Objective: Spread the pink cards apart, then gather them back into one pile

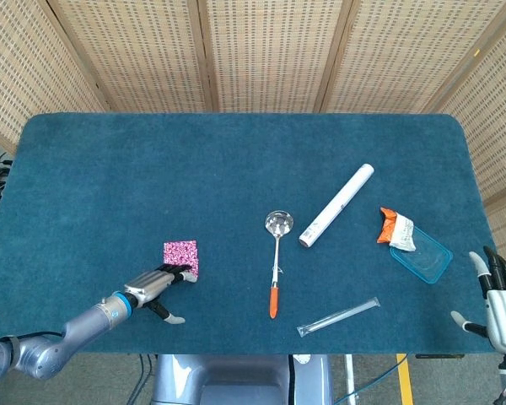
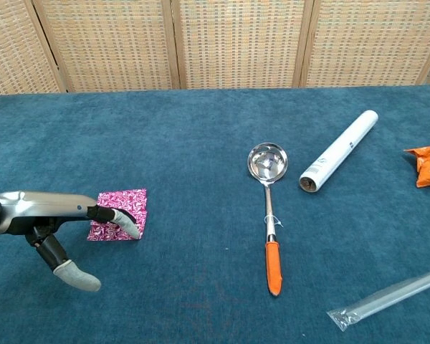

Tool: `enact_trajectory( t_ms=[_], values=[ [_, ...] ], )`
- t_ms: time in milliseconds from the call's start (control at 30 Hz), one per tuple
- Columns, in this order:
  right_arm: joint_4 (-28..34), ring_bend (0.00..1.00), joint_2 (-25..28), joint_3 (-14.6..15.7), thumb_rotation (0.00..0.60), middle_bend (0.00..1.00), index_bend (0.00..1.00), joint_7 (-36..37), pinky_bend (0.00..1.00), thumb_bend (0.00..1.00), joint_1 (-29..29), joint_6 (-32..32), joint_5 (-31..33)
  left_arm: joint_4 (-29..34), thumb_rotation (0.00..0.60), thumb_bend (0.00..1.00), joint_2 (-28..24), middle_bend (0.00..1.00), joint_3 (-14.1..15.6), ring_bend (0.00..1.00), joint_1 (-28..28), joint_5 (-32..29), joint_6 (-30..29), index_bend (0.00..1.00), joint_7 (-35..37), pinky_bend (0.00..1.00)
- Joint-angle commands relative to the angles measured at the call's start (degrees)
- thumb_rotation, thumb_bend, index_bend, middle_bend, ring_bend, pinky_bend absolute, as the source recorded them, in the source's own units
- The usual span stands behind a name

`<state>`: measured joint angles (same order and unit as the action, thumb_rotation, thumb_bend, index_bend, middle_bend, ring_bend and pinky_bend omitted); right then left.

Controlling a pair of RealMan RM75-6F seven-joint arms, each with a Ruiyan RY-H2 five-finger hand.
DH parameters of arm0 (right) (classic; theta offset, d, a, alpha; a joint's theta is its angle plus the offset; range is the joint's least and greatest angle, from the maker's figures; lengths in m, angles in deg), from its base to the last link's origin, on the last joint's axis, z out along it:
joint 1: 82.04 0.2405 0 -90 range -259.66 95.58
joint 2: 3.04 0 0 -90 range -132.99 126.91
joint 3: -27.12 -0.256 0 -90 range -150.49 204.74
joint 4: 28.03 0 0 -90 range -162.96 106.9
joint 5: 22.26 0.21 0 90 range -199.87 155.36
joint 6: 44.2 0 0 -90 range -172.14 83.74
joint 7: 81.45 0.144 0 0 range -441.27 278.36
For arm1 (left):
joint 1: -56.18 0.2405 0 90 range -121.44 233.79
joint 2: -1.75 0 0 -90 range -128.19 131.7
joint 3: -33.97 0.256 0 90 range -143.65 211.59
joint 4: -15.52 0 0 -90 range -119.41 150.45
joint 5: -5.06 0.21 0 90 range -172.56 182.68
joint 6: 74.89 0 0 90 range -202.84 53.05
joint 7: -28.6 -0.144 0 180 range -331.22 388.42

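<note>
On blue table, left hand (image 2: 54,218) fingertips pressing pink cards (image 2: 119,213), nothing grasped, right hand (image 1: 499,295) fingers spread.

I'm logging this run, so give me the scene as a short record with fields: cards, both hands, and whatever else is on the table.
pink cards: on the blue table, front left, being spread
left robot hand: fingers extended flat, fingertips resting on the cards' near edge
right robot hand: off the table's right front corner, fingers apart, holding nothing
ladle: centre, orange handle toward the robot
white tube: right of the ladle, lying diagonally
blue container: right, with an orange packet at its far end
clear sleeve: near the front edge
</note>
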<state>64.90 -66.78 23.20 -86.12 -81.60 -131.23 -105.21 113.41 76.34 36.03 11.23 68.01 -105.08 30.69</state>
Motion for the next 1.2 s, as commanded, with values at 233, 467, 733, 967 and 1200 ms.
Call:
enact_trajectory(
  t_ms=[233,467,733,967,1200],
  values=[
    [-0.2,0.0,0.1,0.0,0.6,0.0,0.05,0.6,0.0,0.0,-0.3,-0.3,-0.1,2.8,0.415,0.0,-0.6,0.0,1.9,0.0,-0.4,1.2,0.0,0.16,-2.3,0.0],
    [-0.5,0.0,0.0,0.0,0.6,0.0,0.05,1.1,0.0,0.0,-0.3,-0.2,-0.2,4.6,0.415,0.0,-1.3,0.0,2.5,0.0,0.0,2.1,-1.7,0.16,-3.3,0.0],
    [-0.6,0.0,0.0,0.0,0.6,0.0,0.05,1.1,0.0,0.0,-0.2,-0.1,-0.1,1.7,0.414,0.0,0.3,0.0,0.8,0.0,0.7,1.2,-5.7,0.16,-3.9,0.0],
    [-0.3,0.0,0.0,-0.1,0.6,0.0,0.05,0.7,0.0,0.0,-0.3,-0.1,0.1,-1.6,0.416,0.0,2.2,0.0,-1.1,0.0,-0.3,-1.1,-5.4,0.16,-3.6,0.0],
    [-0.1,0.0,0.1,-0.1,0.6,0.0,0.05,0.6,0.0,0.0,-0.3,-0.1,0.1,-3.8,0.414,0.0,3.6,0.0,-1.5,0.0,-1.5,-2.7,-3.7,0.16,-3.8,0.0]
  ],
)
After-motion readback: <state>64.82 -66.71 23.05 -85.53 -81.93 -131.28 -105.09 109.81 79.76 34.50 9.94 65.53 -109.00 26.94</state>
